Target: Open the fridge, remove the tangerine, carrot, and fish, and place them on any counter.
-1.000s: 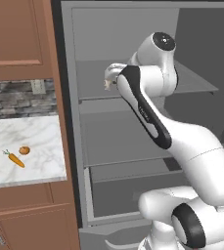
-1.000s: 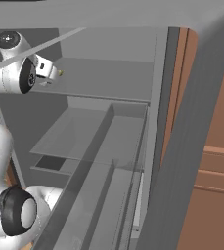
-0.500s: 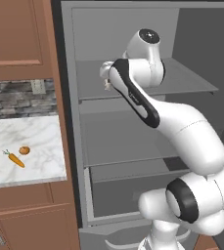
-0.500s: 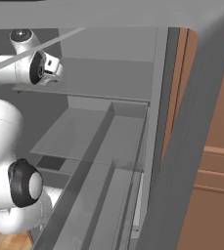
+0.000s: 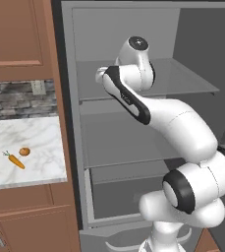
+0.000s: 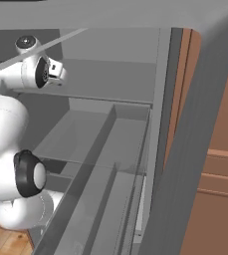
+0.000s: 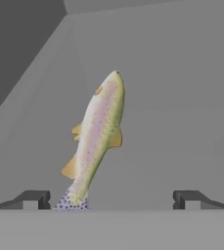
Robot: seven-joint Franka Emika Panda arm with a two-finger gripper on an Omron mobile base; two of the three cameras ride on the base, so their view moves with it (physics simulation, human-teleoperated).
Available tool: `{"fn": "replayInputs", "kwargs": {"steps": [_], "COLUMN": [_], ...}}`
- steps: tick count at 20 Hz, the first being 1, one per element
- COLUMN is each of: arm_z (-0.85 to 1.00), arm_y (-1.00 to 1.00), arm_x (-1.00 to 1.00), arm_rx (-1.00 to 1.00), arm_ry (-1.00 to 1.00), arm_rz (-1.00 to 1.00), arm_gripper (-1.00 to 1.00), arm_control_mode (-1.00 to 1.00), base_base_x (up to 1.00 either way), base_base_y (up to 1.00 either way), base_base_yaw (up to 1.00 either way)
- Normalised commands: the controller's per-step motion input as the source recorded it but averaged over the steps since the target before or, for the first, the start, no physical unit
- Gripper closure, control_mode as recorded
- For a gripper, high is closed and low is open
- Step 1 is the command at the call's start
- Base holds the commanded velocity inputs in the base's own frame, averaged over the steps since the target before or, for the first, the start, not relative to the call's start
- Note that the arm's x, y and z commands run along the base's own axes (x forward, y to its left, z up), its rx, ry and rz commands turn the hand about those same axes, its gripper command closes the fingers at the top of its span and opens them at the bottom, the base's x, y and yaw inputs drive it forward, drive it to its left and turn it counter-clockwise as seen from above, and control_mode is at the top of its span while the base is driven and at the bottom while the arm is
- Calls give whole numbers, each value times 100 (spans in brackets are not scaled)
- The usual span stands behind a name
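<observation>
Jaws spread wide and holding nothing, gripper (image 7: 111,197) hanging over the fish (image 7: 98,139) on grey fridge (image 5: 133,44) flooring, tail by the left fingertip (image 7: 34,199). Leftmost on the counter (image 5: 40,133): carrot (image 5: 14,160), then tangerine (image 5: 24,151) just beside it. Rightward, fridge open, arm reaching onto an upper shelf (image 5: 182,83).

We see the fish (image 7: 98,136) in pale silvery pink with yellow-olive edges, orange-tan fins and a blue-speckled tail. The fridge (image 5: 133,44) is flat grey all through. On the white, grey-veined counter (image 5: 40,142), the carrot (image 5: 14,160) is orange with a green top and the tangerine (image 5: 24,151) plain orange.
</observation>
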Motion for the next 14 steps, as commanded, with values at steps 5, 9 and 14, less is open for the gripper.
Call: {"fn": "replayInputs", "kwargs": {"steps": [5, 9, 14], "arm_z": [-4, -6, -10], "arm_y": [4, 5, 11], "arm_x": [46, 41, 45], "arm_rx": [0, 0, 0], "arm_ry": [0, 0, 0], "arm_rz": [0, 0, 0], "arm_gripper": [-100, -100, -100], "arm_control_mode": [-100, -100, -100], "base_base_x": [0, 0, 0], "base_base_y": [0, 0, 0], "base_base_yaw": [0, 0, 0]}}
